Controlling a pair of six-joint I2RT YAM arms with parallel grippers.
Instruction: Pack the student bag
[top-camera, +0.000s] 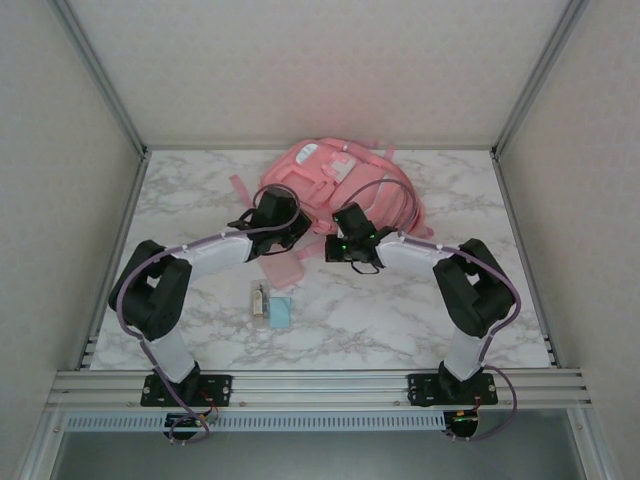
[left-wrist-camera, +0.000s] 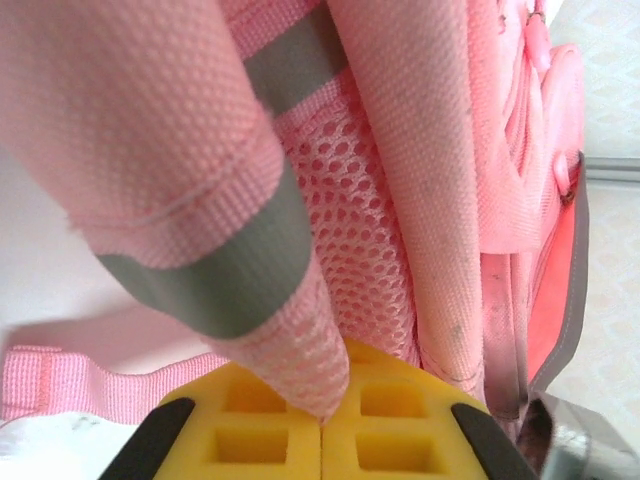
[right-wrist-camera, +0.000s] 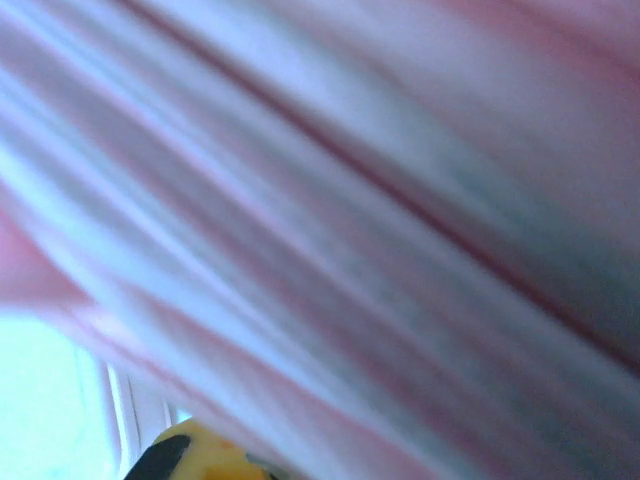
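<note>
**A:** Marbled white surface (top-camera: 420, 310) inside pale walls, yes? Where lies the student bag (top-camera: 335, 185)?

**B:** At the far middle of it, with its straps spread toward the near side. Both arms reach to its near edge.

**A:** And the left fingers (left-wrist-camera: 250, 435)?

**B:** Pressed together, pinching a grey-banded fold (left-wrist-camera: 240, 270) of the bag. Pink mesh hangs just behind it.

**A:** The right fingers (right-wrist-camera: 210, 447)?

**B:** Pressed together too, close against pink fabric. That view is smeared, so I cannot tell if cloth is between them.

**A:** So the step, I think, is to open the mouth of the bag.

**B:** I think so also. To do it well, the left side should hold firm and lift gently, without a jerk. The fold is pinched only at its tip and may slip out. The right side should pull away from the left, so the opening becomes wide.

**A:** And the small blue card (top-camera: 281, 313), nearer on the surface?

**B:** Leave it free, and do not drag the bag over it.
</note>
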